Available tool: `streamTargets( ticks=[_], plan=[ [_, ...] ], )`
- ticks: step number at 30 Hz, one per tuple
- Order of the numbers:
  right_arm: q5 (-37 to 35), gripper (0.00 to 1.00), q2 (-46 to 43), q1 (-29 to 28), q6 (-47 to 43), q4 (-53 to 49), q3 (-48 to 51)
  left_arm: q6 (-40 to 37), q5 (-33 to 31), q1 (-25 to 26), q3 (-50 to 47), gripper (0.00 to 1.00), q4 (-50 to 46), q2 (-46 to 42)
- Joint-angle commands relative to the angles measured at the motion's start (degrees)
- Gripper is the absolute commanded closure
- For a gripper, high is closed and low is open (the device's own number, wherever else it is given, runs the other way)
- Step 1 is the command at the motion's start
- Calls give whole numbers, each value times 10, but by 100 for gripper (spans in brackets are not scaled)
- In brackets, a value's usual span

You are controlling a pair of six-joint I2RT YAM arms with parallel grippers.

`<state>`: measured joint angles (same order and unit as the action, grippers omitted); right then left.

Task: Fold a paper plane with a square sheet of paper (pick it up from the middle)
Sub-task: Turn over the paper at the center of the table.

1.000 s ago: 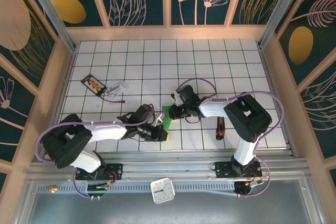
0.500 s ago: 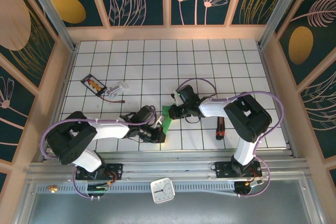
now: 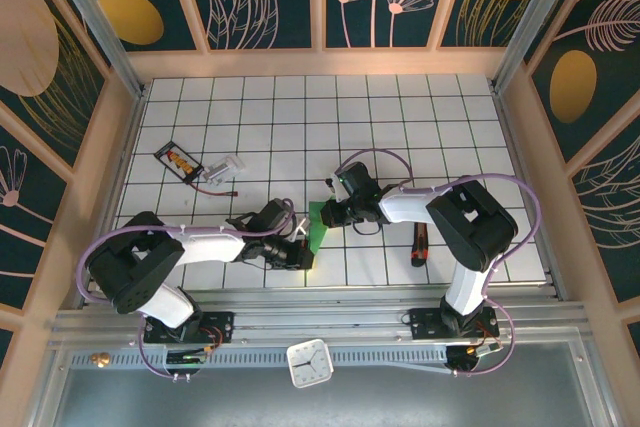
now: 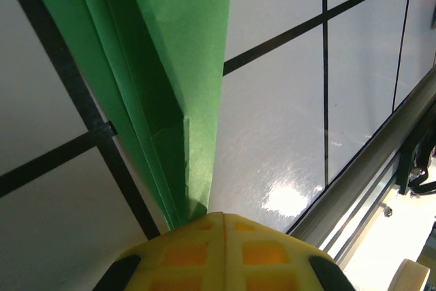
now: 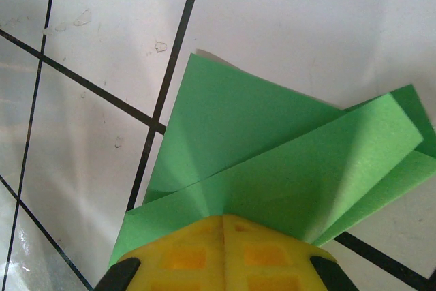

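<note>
Paper plane [image 4: 170,46] pinched between left gripper [image 4: 221,217], right gripper [image 5: 222,219].

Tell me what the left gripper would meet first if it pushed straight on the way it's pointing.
The folded green paper: the left gripper has its jaws shut on one end, and it runs straight ahead. Beyond looks like gridded table, though depth is unclear.

On gridded desk [image 3: 400,117], left claw [image 3: 306,256] sat at near end of green paper [image 3: 317,230]; right claw [image 3: 322,215] sat at its far end.
</note>
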<state>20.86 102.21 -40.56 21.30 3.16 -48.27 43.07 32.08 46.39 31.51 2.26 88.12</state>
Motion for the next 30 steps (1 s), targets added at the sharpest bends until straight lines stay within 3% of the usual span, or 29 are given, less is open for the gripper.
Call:
streamTargets(
  ticks=[1,24,30],
  plan=[
    [-72,93,39,7,-11,-76,24,-8,-8,-6,1,100,-22,-8],
    [-77,93,37,7,-14,-83,20,14,12,-9,-43,100,-12,11],
    [-77,93,38,7,-13,-83,21,6,16,-9,-44,100,-50,15]
  ],
)
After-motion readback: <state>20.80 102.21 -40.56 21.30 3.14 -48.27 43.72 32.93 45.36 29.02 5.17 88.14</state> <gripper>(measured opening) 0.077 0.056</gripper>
